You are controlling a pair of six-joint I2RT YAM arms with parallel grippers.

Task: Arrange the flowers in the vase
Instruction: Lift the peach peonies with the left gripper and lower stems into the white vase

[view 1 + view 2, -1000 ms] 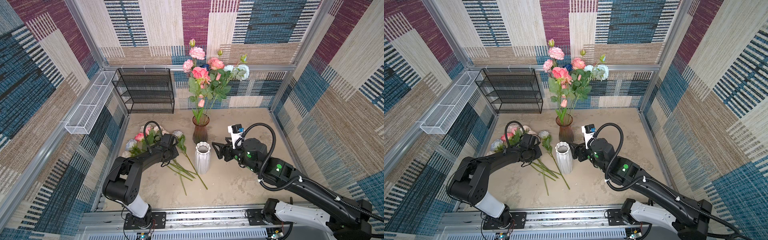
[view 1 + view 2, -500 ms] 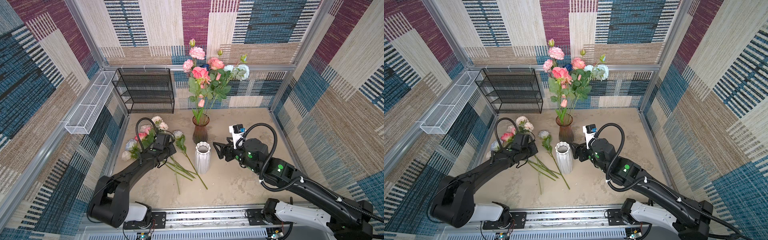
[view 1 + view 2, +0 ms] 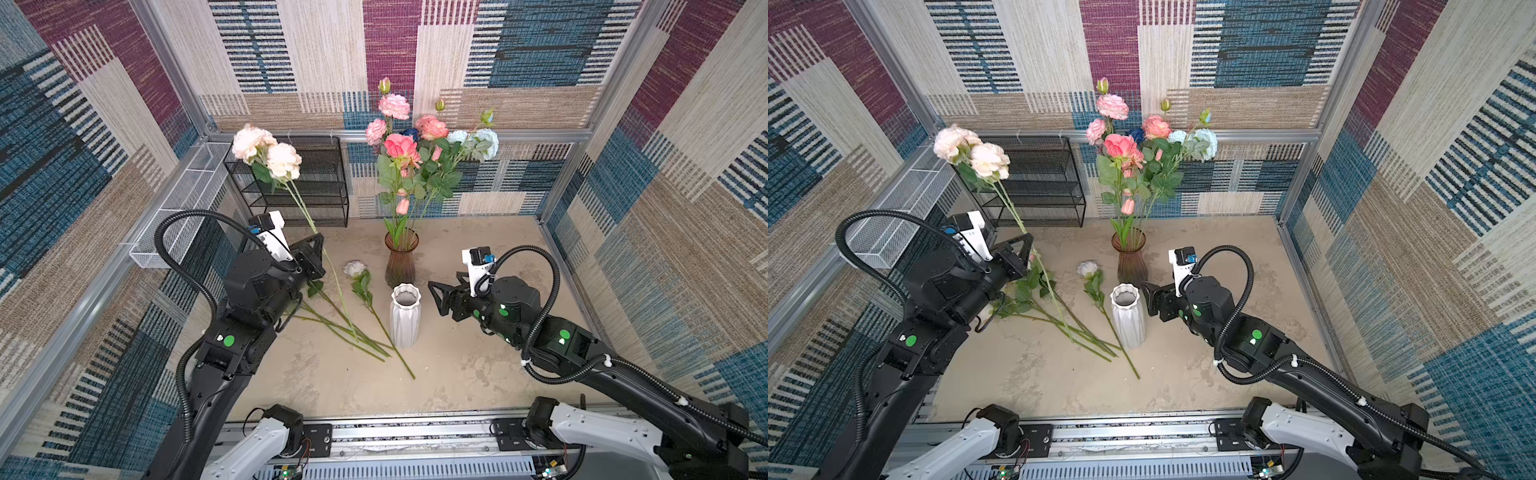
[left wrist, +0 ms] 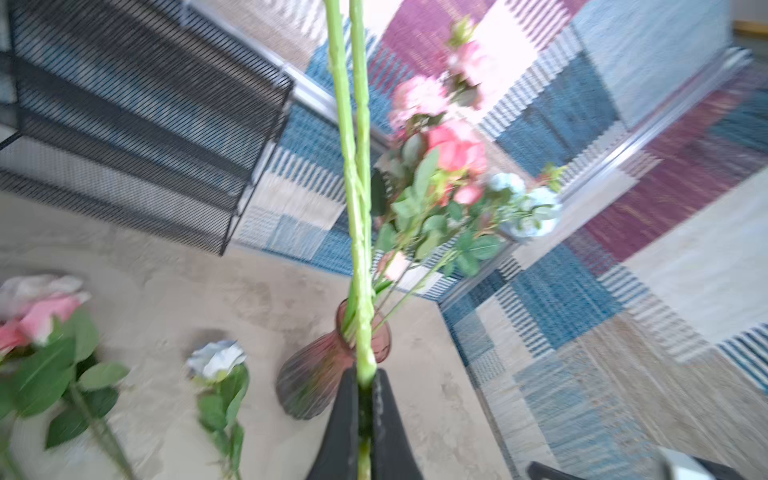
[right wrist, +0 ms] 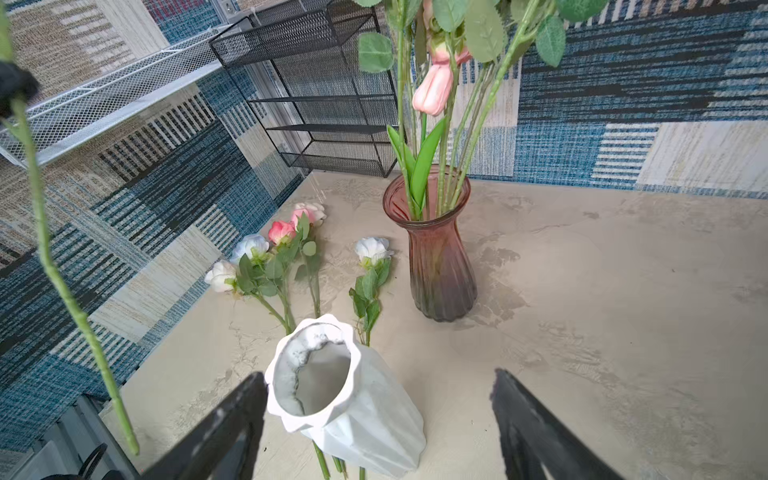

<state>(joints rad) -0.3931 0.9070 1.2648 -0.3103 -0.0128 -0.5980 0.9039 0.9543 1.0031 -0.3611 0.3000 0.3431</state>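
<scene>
Left gripper (image 4: 365,376): clenched on the paired green stalks of a held flower (image 3: 266,151), whose cream blossoms stand high at far left before the black wire rack (image 3: 316,195). The left wrist view is blurred and cuts those blossoms off at its edge. Whether the stalk's lower end touches the table (image 3: 478,374) cannot be told. Right gripper (image 3: 436,297): jaws spread and holding nothing, near the right side of the empty white vase (image 3: 404,320). Loose flowers (image 5: 266,266) lie on the table left of that vase. In both top views the left arm hides most of their blossoms, but one white rose (image 3: 354,269) shows. A bouquet (image 3: 415,166) stands in the glass vase (image 3: 401,266) at far centre, its dark blue rose largely hidden.
</scene>
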